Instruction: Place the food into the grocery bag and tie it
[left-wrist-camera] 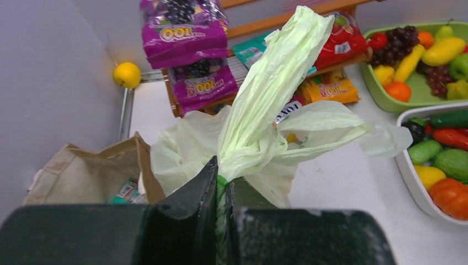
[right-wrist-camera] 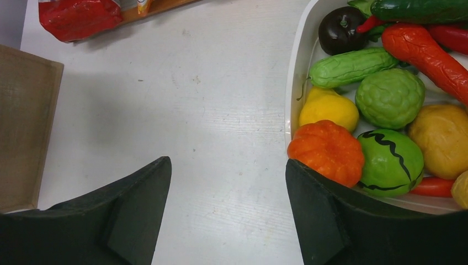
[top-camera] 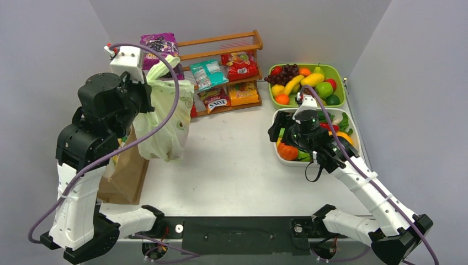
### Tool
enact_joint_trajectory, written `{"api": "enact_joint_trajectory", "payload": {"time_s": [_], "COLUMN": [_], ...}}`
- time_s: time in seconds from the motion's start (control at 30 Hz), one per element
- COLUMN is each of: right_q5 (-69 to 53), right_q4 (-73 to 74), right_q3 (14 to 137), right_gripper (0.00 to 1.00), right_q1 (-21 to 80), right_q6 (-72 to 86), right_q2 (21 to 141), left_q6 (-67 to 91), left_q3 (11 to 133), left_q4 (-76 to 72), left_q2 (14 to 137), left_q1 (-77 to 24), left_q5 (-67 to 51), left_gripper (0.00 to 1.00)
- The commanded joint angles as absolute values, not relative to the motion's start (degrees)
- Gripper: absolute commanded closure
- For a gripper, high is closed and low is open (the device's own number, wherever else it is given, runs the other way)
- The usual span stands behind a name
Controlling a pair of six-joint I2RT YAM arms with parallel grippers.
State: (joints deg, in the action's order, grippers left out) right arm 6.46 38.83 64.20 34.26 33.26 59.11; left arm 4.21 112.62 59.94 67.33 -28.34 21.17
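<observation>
The pale green grocery bag [top-camera: 165,118] hangs above the table at the left, bunched at the top. My left gripper [top-camera: 148,95] is shut on its twisted handles; in the left wrist view the gripper [left-wrist-camera: 225,185] pinches the plastic and the bag [left-wrist-camera: 265,105] fans out beyond it. A yellow item and a FOX'S packet [left-wrist-camera: 287,112] show through or behind the plastic. My right gripper [top-camera: 277,131] is open and empty by the left rim of the white tray; in its own view the gripper [right-wrist-camera: 227,165] frames bare table beside an orange pumpkin [right-wrist-camera: 326,150].
A brown paper bag [top-camera: 126,168] stands under the left arm. A wooden rack [top-camera: 226,72] with snack packets stands at the back. A green tray [top-camera: 336,72] of fruit and a white tray [top-camera: 282,157] of vegetables sit at the right. A yellow ball [left-wrist-camera: 127,74] lies by the left wall.
</observation>
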Motion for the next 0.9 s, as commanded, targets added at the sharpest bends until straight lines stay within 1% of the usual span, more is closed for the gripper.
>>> {"api": "enact_joint_trajectory", "payload": {"time_s": [0.0, 0.2, 0.37, 0.53, 0.6, 0.73, 0.83, 0.87], "right_q5": [6.68, 6.04, 5.85, 5.42, 5.27, 4.67, 3.91, 3.71], "right_q4": [38.55, 38.51, 38.75, 38.83, 38.86, 39.03, 39.34, 39.59], "right_q3": [63.5, 62.63, 62.25, 61.76, 61.63, 61.55, 61.73, 61.8], "right_gripper": [0.28, 0.28, 0.28, 0.28, 0.28, 0.28, 0.28, 0.28], "right_q1": [34.4, 34.37, 34.43, 34.38, 34.37, 34.44, 34.38, 34.41], "right_q6": [33.38, 33.65, 33.73, 33.95, 34.01, 33.89, 33.63, 33.43], "right_q2": [57.72, 57.17, 56.81, 56.88, 56.97, 57.05, 57.5, 57.97], "left_q6": [0.64, -3.22, -6.67, -8.5, -10.7, -15.88, -14.3, -13.74], "left_q3": [115.95, 117.89, 123.35, 124.87, 124.43, 119.66, 115.71, 114.9], "left_q4": [50.92, 43.23, 40.99, 38.59, 37.07, 33.69, 34.23, 34.3], "left_q2": [67.23, 67.76, 70.08, 71.07, 70.73, 69.4, 67.51, 66.93], "left_q1": [-26.63, -23.39, -21.3, -18.35, -17.7, -14.34, -7.42, -5.64], "left_q5": [28.84, 32.7, 35.29, 38.43, 40.87, 45.07, 42.98, 40.72], "left_gripper": [1.0, 1.0, 1.0, 1.0, 1.0, 1.0, 1.0, 1.0]}}
